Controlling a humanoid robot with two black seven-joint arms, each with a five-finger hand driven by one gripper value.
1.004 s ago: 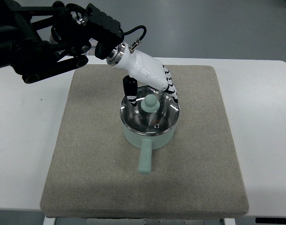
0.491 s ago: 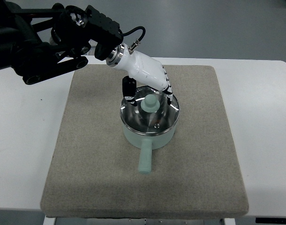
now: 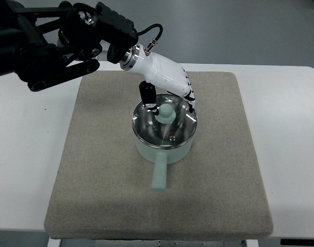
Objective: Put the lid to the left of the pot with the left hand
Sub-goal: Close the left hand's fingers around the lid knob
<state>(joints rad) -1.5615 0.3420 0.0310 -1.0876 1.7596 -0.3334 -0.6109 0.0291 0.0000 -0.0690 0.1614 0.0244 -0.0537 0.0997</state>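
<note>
My left hand (image 3: pixel 170 98) hovers, fingers (image 3: pixel 148 99) spread either side of the knob (image 3: pixel 166 113); the lid (image 3: pixel 164 125) sits below on the pot (image 3: pixel 163 149). I should close squarely, then lift straight.

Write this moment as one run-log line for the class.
stage: reaching for lid | left hand: over knob, fingers either side, grasp unclear | lid: on pot | pot: on mat, handle toward camera | right hand: not in view
</note>
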